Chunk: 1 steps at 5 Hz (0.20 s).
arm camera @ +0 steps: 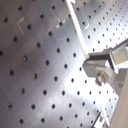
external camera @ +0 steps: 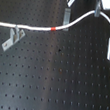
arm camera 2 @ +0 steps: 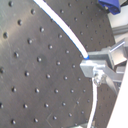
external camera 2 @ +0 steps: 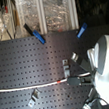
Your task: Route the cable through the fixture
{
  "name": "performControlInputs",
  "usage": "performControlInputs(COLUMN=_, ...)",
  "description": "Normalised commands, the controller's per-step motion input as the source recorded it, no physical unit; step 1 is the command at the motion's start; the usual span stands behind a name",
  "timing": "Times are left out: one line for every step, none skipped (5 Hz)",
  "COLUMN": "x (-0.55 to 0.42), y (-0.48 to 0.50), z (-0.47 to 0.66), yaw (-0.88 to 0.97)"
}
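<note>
No readable labels or writing anywhere, everything's too blurry for that. The cable [external camera: 39,29] stretches across the black perforated board [external camera: 57,81] from the first exterior view's left edge, red-orange band [external camera: 54,28] roughly midway, then curves up to the gripper [external camera: 99,11] near the top right. In both wrist views the jaws look clenched on the cable partway along. A small metal fixture [external camera: 13,38] sits just below the cable, another fixture [external camera: 67,15] stands further along.
</note>
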Motion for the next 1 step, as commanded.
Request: performControlInputs(x=-0.008, y=0.068, z=0.0, yaw=0.11)
